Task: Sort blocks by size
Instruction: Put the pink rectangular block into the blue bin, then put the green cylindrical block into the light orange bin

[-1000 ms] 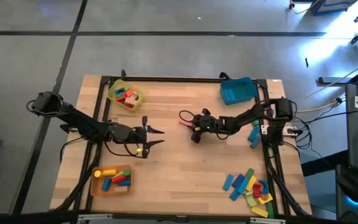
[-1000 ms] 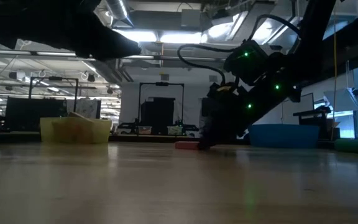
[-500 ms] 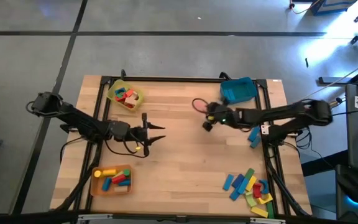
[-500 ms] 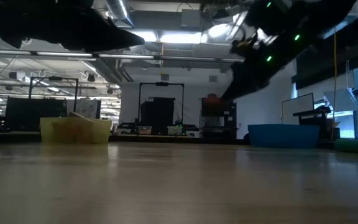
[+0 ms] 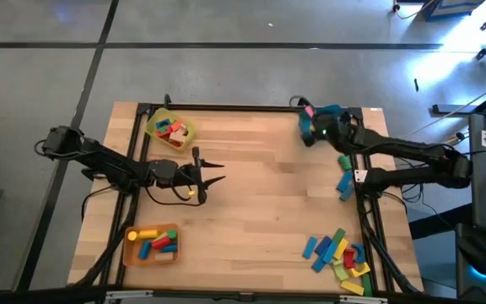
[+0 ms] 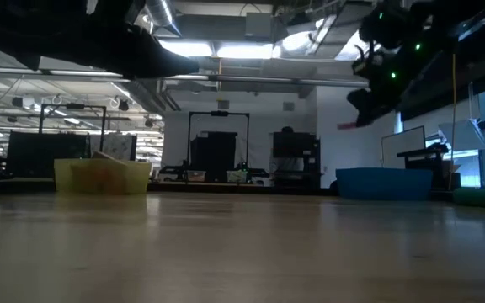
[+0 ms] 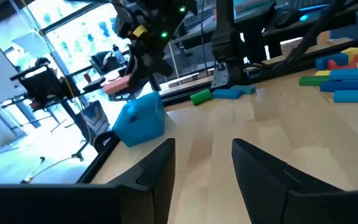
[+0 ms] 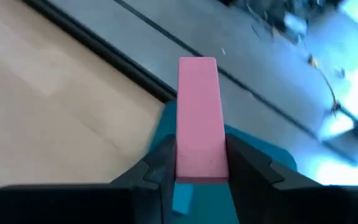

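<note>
R hand (image 8: 199, 165) moved over blue tray (image 5: 331, 113), pink block (image 8: 198, 118)

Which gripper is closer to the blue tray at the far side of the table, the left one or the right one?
The right. The right gripper holds a pink bar directly over the blue tray. The left gripper hovers open over the table's left half, well away from it.

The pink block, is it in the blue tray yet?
Not yet. The pink block is clamped in the right gripper, held in the air above the blue tray.
</note>
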